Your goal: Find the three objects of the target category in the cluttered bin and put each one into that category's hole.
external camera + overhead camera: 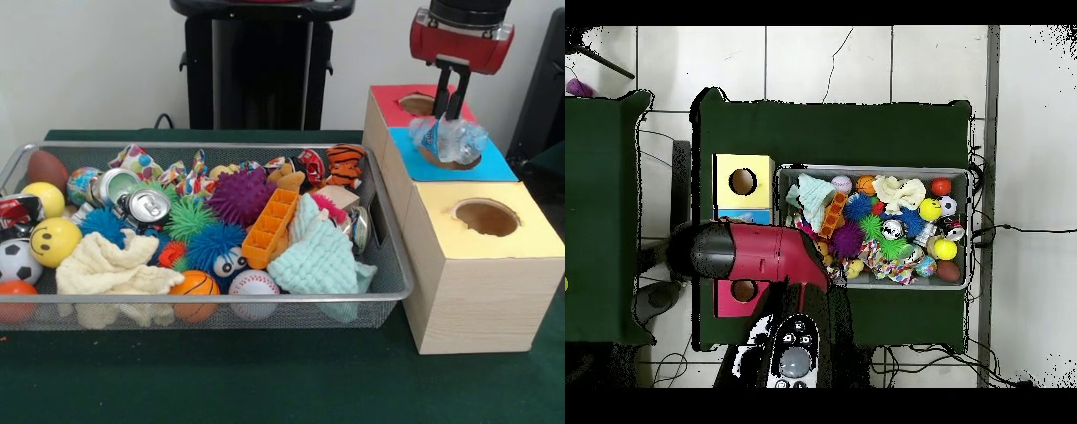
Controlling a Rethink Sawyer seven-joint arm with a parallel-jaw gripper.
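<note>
Grasping a crumpled clear plastic bottle point(450, 140), the black jaws of the red gripper point(449, 113) hold it over the blue panel's hole point(452, 160) (wire bin point(399, 265) lies left).

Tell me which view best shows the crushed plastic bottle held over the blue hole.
The front view: the crushed plastic bottle hangs in the gripper right above the blue box top, in plain sight. In the overhead view the red arm covers most of that spot, so only a bit of the bottle can be seen there.

Red arm point(770, 255), black, perhaps slotted hand point(450, 93).
</note>
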